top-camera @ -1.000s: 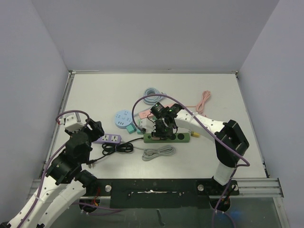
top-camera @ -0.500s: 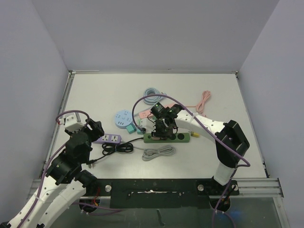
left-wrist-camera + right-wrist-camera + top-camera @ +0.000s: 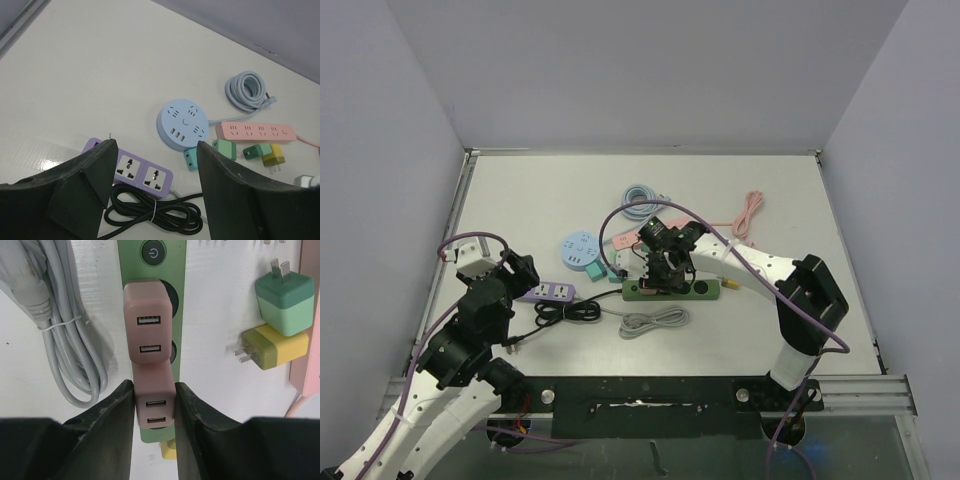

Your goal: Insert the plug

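One boxy pink plug (image 3: 154, 402) (probably matte plastic) in right gripper (image 3: 154, 389).

I can read no words, brands or numbers from here. The only sign I make out is a power symbol on the round dark button (image 3: 153, 252) at one end of the green plastic power strip (image 3: 178, 270).

1. Top external: fixed high behind the arm bases, tilted down and forward. It takes in the whole table (image 3: 520, 200) from afar.
2. Left wrist: low and oblique, looking ahead between the left gripper (image 3: 154, 150) fingers at mid range.
3. Right wrist: straight down and very close. The right gripper (image 3: 154, 387) fingers flank a pink plug (image 3: 154, 405) on the green strip (image 3: 177, 265).
4. Both wrist views share the green adapter (image 3: 256, 151) and yellow adapter (image 3: 273, 155), to the right of each hand.
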Robot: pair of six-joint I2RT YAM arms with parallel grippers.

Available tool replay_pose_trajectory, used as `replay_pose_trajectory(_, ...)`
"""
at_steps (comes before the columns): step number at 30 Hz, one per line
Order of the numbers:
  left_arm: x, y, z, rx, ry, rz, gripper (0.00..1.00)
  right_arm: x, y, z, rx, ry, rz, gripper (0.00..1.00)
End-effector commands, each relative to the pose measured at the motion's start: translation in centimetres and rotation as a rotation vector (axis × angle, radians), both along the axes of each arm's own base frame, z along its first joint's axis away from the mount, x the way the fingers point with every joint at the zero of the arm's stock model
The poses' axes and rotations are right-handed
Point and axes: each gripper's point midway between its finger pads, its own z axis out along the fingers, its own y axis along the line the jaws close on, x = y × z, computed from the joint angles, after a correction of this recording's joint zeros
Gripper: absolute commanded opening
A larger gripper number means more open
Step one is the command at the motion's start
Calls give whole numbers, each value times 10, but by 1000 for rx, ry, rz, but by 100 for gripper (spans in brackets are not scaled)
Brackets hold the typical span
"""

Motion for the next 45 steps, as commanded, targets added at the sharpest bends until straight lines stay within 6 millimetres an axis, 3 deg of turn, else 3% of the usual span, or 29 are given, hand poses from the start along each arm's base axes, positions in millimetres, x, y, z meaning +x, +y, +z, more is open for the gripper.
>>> replay_pose_trajectory(1,4,0,13,-26,-54,11,63,41,-6,-13,-69,-168,47,0)
replay_pose_trajectory(5,6,-1,12,-25,-52,6,63,36,5,-13,-69,-103,104,0)
replay_pose_trajectory(11,4,1,12,-27,-53,14,63,12,18,-16,31,10,143,0)
replay_pose_trajectory(13,4,1,13,-30,-57,15,63,20,19,-14,56,-31,119,0)
replay_pose_trajectory(15,4,1,13,-30,-57,14,63,41,11,-12,38,-149,56,0)
replay_pose_trajectory(18,4,1,13,-30,-56,13,63,58,-3,-10,-26,-261,35,0)
replay_pose_trajectory(23,4,1,12,-31,-55,14,63,53,-1,-8,-14,-240,76,0)
replay_pose_trajectory(29,4,1,12,-32,-57,15,63,21,-6,-39,-38,-50,100,0)
replay_pose_trajectory(37,4,2,13,-26,-58,16,63,14,-20,-79,-76,94,42,0)
replay_pose_trajectory(45,4,4,13,-22,-62,22,63,-5,-53,-112,-208,51,71,0)
